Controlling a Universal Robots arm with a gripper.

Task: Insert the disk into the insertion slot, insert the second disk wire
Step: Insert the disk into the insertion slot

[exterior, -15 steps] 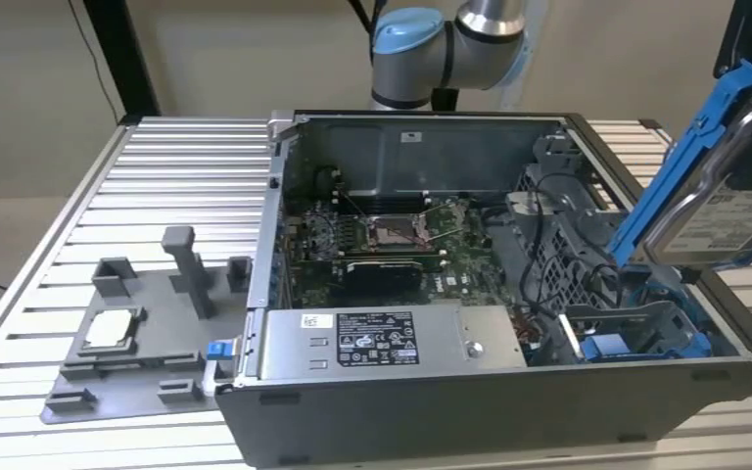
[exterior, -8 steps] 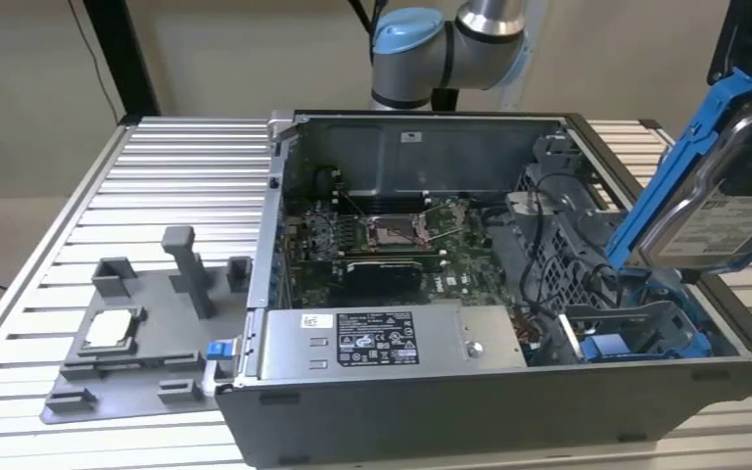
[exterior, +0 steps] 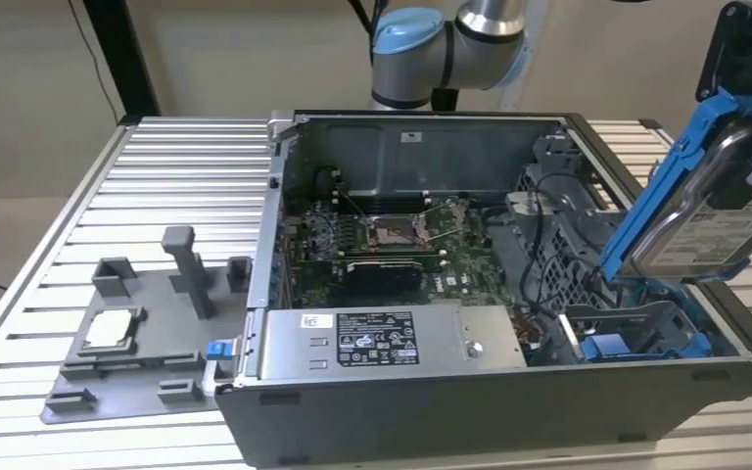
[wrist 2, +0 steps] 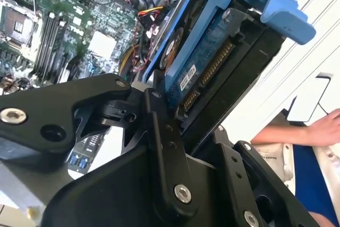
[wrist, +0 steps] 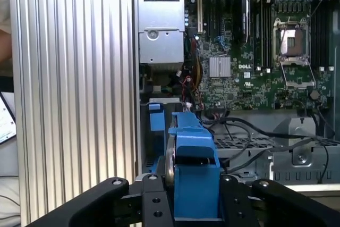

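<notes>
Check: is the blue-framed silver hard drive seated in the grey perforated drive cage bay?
No: in the exterior view the blue-framed silver hard drive hangs tilted above the grey bay.

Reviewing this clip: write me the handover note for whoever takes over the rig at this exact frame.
Gripper: shut on the disk, clamping its blue carrier.
Disk: held tilted at the exterior view's right end of the open computer case. Its lower end is near the insertion slot, and most of it stands clear above the case.
Done: the disk is in the grasp and over the drive cage.
Left: the disk is not seated in the slot. Its connector is bare, with no wire attached.
</notes>
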